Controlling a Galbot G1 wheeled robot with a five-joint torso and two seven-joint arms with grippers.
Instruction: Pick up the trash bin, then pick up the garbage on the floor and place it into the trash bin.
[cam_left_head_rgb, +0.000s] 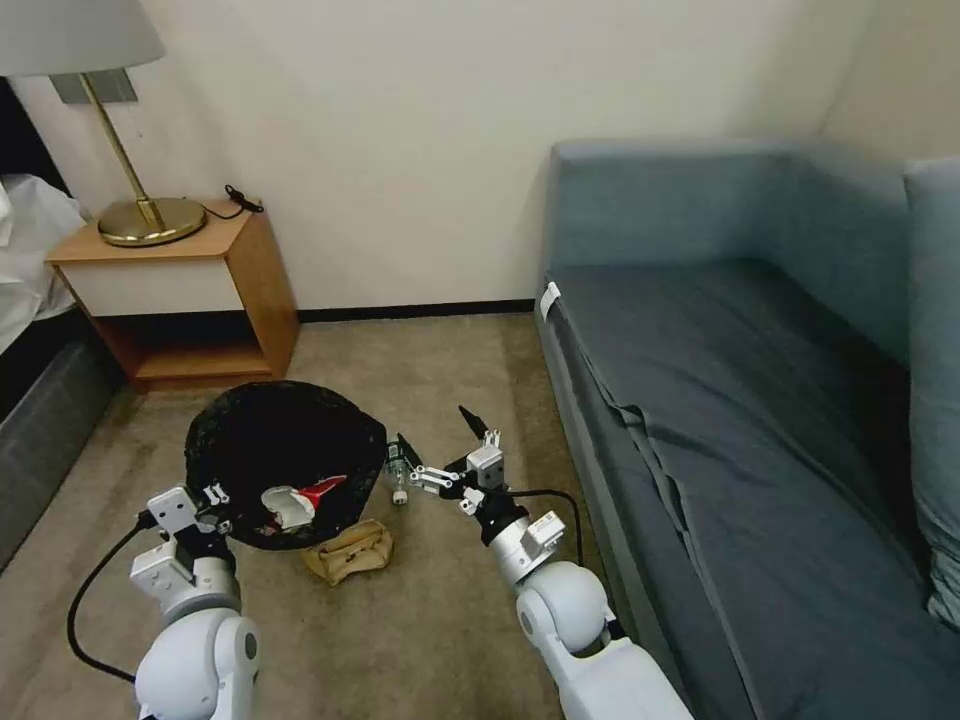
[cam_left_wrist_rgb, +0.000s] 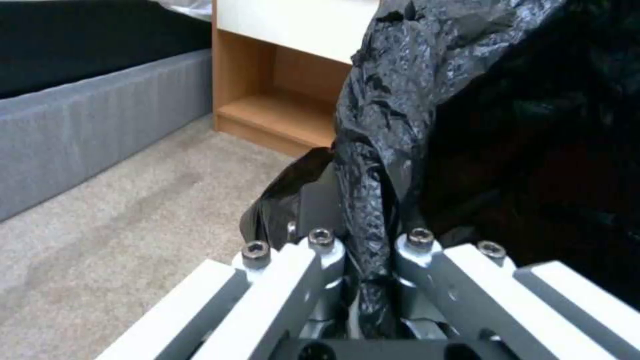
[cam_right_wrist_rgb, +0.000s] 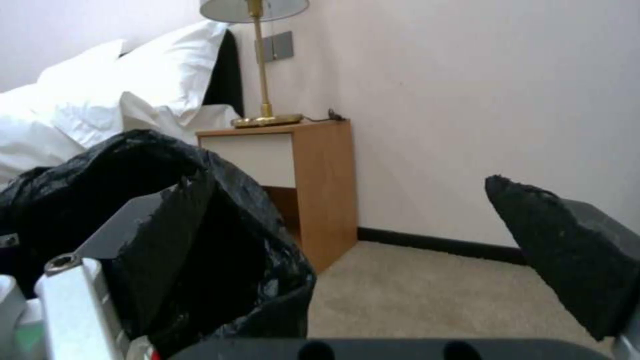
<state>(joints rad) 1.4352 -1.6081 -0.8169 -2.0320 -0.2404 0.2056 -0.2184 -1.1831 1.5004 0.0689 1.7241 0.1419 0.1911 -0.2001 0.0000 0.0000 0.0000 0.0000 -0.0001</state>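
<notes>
Head view: the trash bin (cam_left_head_rgb: 285, 460), lined with a black bag, is held above the carpet (cam_left_head_rgb: 420, 640) by the left gripper (cam_left_head_rgb: 215, 505), clenched on its near rim. A red-and-white packet (cam_left_head_rgb: 300, 497) lies inside. The right gripper (cam_left_head_rgb: 440, 440), fingers spread, hangs just beside the bin over a small clear bottle (cam_left_head_rgb: 398, 478). A tan paper bag (cam_left_head_rgb: 350, 552) lies on the floor below the bin. Open carpet runs between the nightstand (cam_left_head_rgb: 190, 290) and the sofa (cam_left_head_rgb: 740, 400).

Left wrist view: the fingers (cam_left_wrist_rgb: 320, 245) pinch crinkled bag plastic (cam_left_wrist_rgb: 400, 125).

Right wrist view: the bin's rim (cam_right_wrist_rgb: 167, 200) is close to one finger; the other dark fingertip (cam_right_wrist_rgb: 567, 245) stands well apart.
</notes>
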